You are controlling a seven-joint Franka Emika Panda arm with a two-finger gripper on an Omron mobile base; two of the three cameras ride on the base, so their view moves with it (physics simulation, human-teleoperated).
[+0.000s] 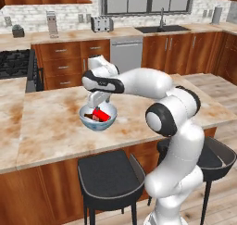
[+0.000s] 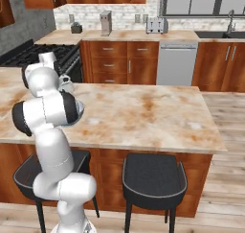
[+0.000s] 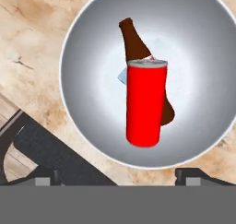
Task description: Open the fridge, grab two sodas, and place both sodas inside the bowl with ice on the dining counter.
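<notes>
The bowl with ice (image 1: pixel 97 122) stands on the dining counter (image 1: pixel 51 122) near its front edge. Inside it lie both sodas: a red can (image 1: pixel 101 114) and a dark brown bottle (image 1: pixel 90 117). In the hand view the red can (image 3: pixel 145 103) lies across the brown bottle (image 3: pixel 133 41) in the bowl (image 3: pixel 87 94), with a pale ice piece (image 3: pixel 121 75) beside them. My gripper (image 1: pixel 98 106) hangs just above the bowl, open, its fingertips (image 3: pixel 44 179) spread wide with nothing between them. The fridge is out of view.
Two black stools (image 1: pixel 109 173) (image 2: pixel 153 177) stand under the counter's front edge. A stove (image 1: pixel 14 64) is at the far left. The wall counter behind carries a toaster (image 1: pixel 102 23) and a sink (image 1: pixel 162 28). The dining counter (image 2: pixel 143 112) stretches bare to the right.
</notes>
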